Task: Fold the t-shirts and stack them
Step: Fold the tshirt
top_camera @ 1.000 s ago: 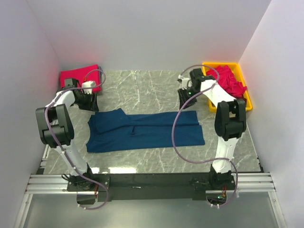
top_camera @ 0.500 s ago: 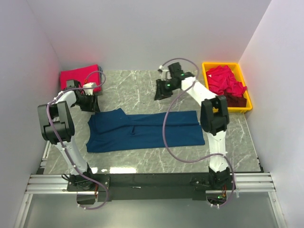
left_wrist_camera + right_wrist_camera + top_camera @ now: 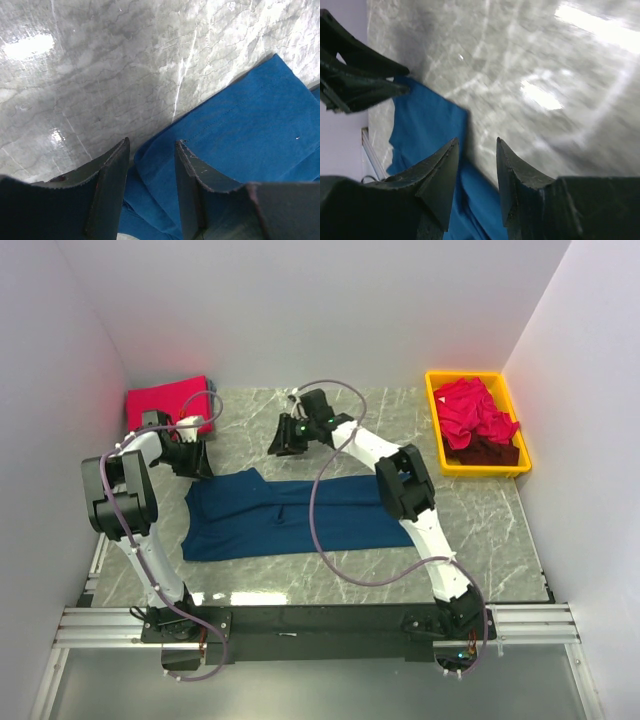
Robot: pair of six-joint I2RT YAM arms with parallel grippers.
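Shirt (image 3: 300, 515) centre, stack (image 3: 165, 398) left, bin (image 3: 480, 469) right

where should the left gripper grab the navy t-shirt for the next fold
Probably the far left corner of the navy t-shirt, where its layered edge lies just under the left gripper. Come straight down from above, jaws astride that edge: the cloth lies flat on the table, so only the edge gives a lip to pinch.

I have open table (image 3: 400, 410) along the far edge up to the yellow bin (image 3: 432, 420), but my right arm (image 3: 365, 445) slants across above the navy t-shirt (image 3: 260, 520).
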